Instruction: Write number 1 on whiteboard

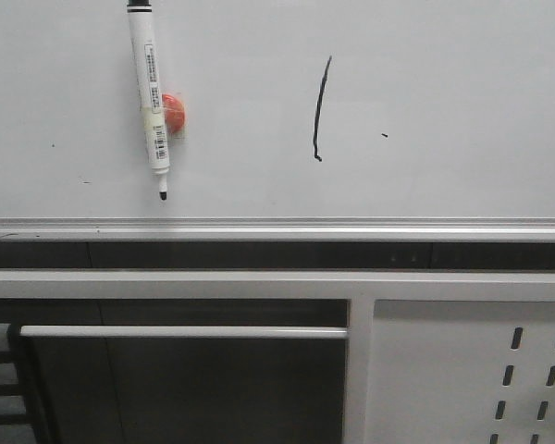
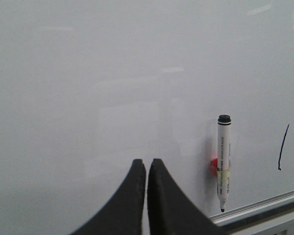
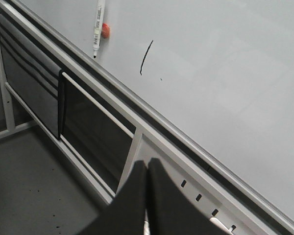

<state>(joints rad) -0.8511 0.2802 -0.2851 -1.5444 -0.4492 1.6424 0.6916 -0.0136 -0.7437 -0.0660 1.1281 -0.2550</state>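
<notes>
- Whiteboard [image 1: 444, 92] stands upright ahead of me, and the number 1 [image 1: 319, 109] is on it as a thin black stroke near mid-board, hooked at its lower end; I judge the writing done.
- Marker [image 1: 152, 102] sits uncapped left of the stroke beside a red magnet [image 1: 174, 113], parked clear of the ink.
- Left pincer [image 2: 146, 169] hovers over bare board, jaws pressed together, empty.
- Right pincer [image 3: 146, 169] is likewise pressed together and empty, off the board's framed edge.

marker [image 1: 151, 92], red magnet [image 1: 174, 113], perforated panel [image 1: 472, 370]
</notes>
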